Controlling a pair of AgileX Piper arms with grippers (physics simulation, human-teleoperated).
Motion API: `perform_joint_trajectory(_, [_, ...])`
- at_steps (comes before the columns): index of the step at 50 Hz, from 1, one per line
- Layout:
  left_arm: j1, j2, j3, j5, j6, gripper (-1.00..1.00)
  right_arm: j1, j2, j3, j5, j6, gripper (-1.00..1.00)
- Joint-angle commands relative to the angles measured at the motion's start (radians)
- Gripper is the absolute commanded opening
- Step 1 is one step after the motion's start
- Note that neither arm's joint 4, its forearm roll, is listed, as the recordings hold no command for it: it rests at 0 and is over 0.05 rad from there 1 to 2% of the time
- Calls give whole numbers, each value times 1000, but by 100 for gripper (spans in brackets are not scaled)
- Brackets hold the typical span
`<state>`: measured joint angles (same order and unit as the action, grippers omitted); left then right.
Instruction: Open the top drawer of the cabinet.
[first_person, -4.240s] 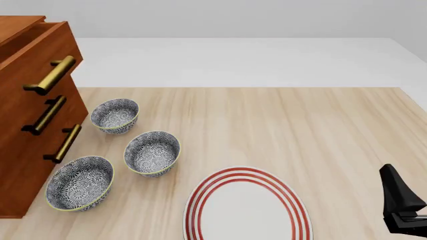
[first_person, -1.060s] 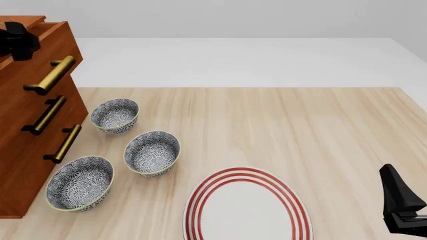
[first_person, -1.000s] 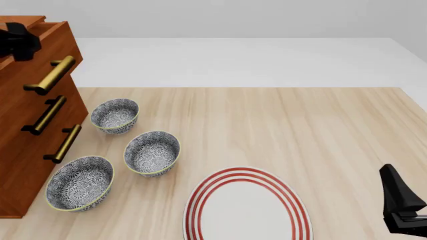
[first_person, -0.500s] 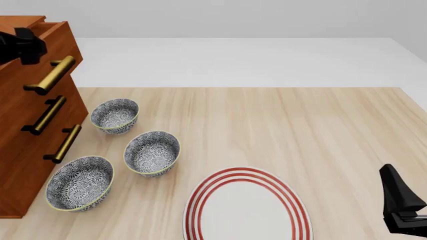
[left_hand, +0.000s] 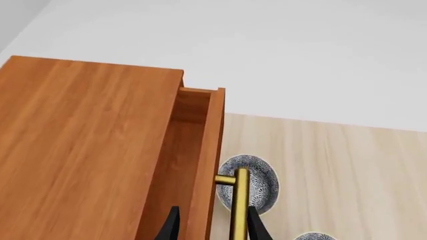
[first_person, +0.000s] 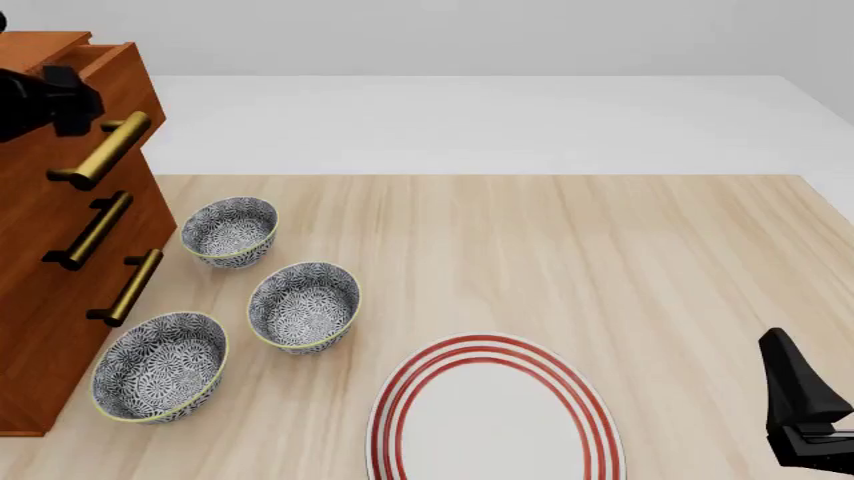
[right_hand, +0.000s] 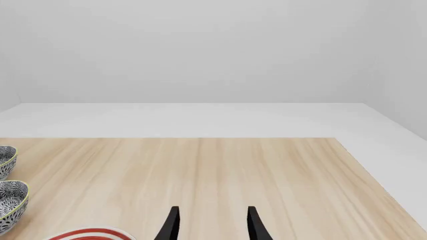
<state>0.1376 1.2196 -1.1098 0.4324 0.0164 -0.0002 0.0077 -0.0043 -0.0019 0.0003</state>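
Left end effector (left_hand: 209, 227) straddling top drawer (left_hand: 200, 165) front, fingers spread

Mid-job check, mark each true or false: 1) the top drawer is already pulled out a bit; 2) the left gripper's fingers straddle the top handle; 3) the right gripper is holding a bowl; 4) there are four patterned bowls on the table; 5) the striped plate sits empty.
1) True. The top drawer stands out from the cabinet, with a gap showing behind its front.
2) True. The left gripper has its fingers either side of the drawer front and brass handle.
3) False. The right gripper is open over bare table, holding nothing.
4) False. Three bowls show.
5) True. Nothing lies on the visible part of the red-striped plate.
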Motion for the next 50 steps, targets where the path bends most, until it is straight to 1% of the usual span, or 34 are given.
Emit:
perform_joint_trajectory(1, [-1, 17, 1, -7, -6, 100, 0, 0, 0, 0, 0, 100])
perform_joint_trajectory(30, [-2, 44, 7, -22, -15, 100, 0, 0, 0, 0, 0, 100])
perform_joint_trajectory(42, [-35, 52, 29, -22, -41, 100, 0, 0, 0, 0, 0, 100])
perform_joint_trajectory(50, [-41, 59, 30, -22, -41, 100, 0, 0, 0, 0, 0, 100])
